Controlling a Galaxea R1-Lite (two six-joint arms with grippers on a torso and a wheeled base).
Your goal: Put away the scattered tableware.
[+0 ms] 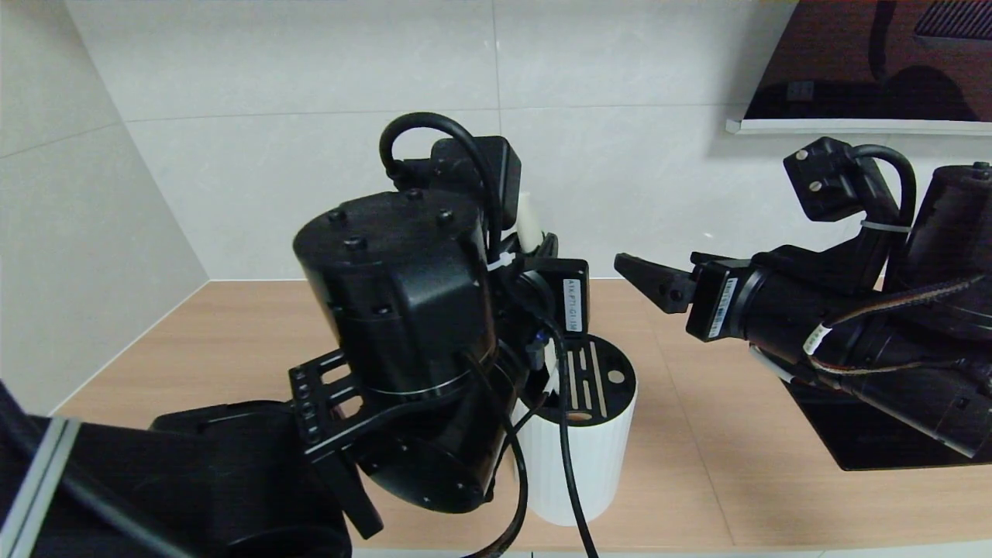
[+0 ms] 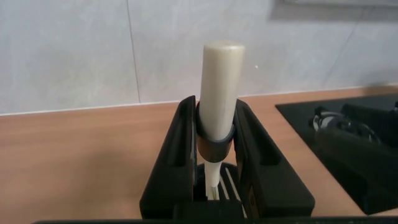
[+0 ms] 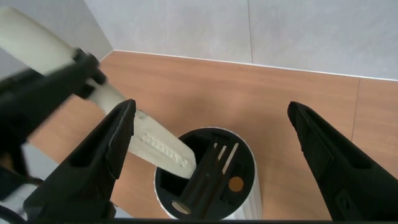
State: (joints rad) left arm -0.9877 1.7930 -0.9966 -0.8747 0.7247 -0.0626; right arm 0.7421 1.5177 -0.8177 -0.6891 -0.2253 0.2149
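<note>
My left gripper (image 2: 216, 118) is shut on the cream handle (image 2: 219, 74) of a knife, held tilted over a white cylindrical knife holder (image 1: 583, 465) with a black slotted top. The pale serrated blade (image 3: 160, 148) slants down and its tip is just above the top of the holder (image 3: 251, 186). In the head view the handle (image 1: 529, 221) pokes up behind my left wrist. My right gripper (image 1: 647, 279) hangs open just right of and above the holder, its fingers (image 3: 112, 155) spread wide with nothing between them.
The holder stands on a wooden counter (image 1: 232, 333) near its front edge, with a tiled wall behind. A black cooktop (image 1: 876, 446) is set into the counter at the right, under a dark range hood (image 1: 868, 70).
</note>
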